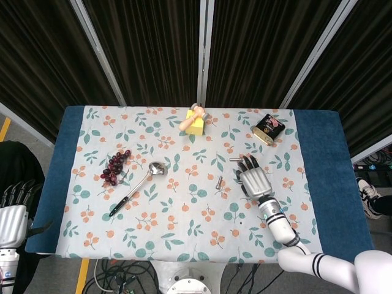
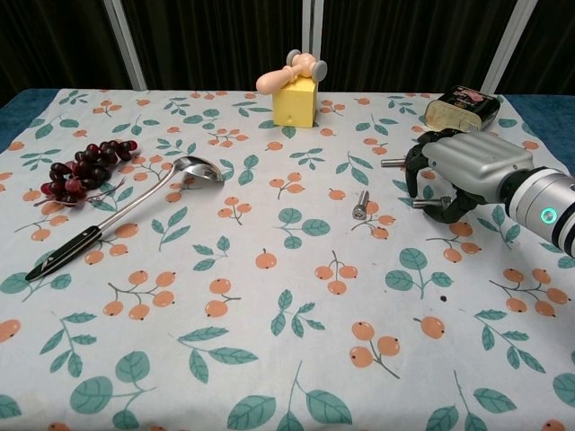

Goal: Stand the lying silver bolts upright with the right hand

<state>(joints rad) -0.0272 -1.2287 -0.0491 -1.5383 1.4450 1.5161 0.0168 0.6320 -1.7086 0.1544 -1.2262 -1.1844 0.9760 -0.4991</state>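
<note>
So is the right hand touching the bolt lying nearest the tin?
Touching, as far as the views show. The chest view shows no tablecloth between the right hand and that bolt, whose head end is covered by the curled fingers.

- Cloth [image 2: 269, 359]: white, printed with teal leaves and orange berries.
- Worktop [image 1: 331, 159]: dark blue.
- Right hand [image 2: 458, 166]: silver-grey shell, black fingers [image 2: 415, 175].
- Bolts [image 2: 360, 206]: silver.
- Block [image 2: 295, 103]: yellow.
- Grapes [image 2: 81, 169]: dark red.
- Ladle [image 2: 126, 214]: silver bowl, black handle.
</note>
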